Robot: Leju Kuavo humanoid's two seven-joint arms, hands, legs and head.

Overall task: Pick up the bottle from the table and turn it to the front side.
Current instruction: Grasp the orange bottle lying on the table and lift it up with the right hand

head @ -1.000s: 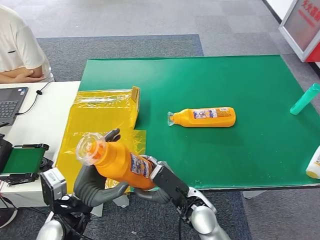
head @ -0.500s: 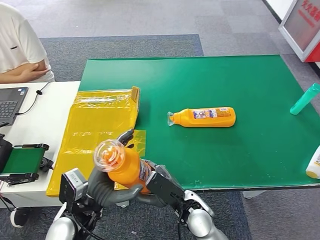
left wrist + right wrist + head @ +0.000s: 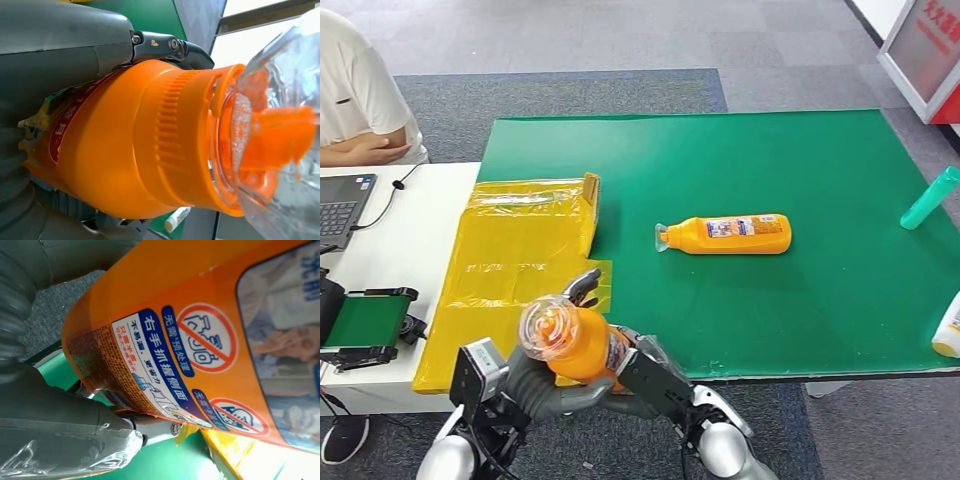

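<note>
An orange bottle (image 3: pixel 580 343) with a clear cap (image 3: pixel 549 327) is held in the air in front of the table's near edge, cap pointing toward me. My left hand (image 3: pixel 535 378) grips it from below and my right hand (image 3: pixel 646 372) holds its base end. The left wrist view shows the orange bottle (image 3: pixel 124 140) and its ribbed collar close up, with a dark finger (image 3: pixel 177 47) over it. The right wrist view shows the label (image 3: pixel 211 355) with warning signs and a thumb (image 3: pixel 64 435) against the bottle. A second orange bottle (image 3: pixel 727 234) lies on its side on the green mat.
The green mat (image 3: pixel 773 160) covers the table. A box wrapped in yellow tape lies at its left edge. A teal bottle (image 3: pixel 930 198) and a white bottle (image 3: pixel 948 330) lie at the right. A person (image 3: pixel 358 100) sits at a white desk (image 3: pixel 418 240) with a laptop (image 3: pixel 343 205).
Both hands have shifted the held bottle to the right and lower, and its cap has swung round to face me more directly. The bottle on the mat has not moved.
</note>
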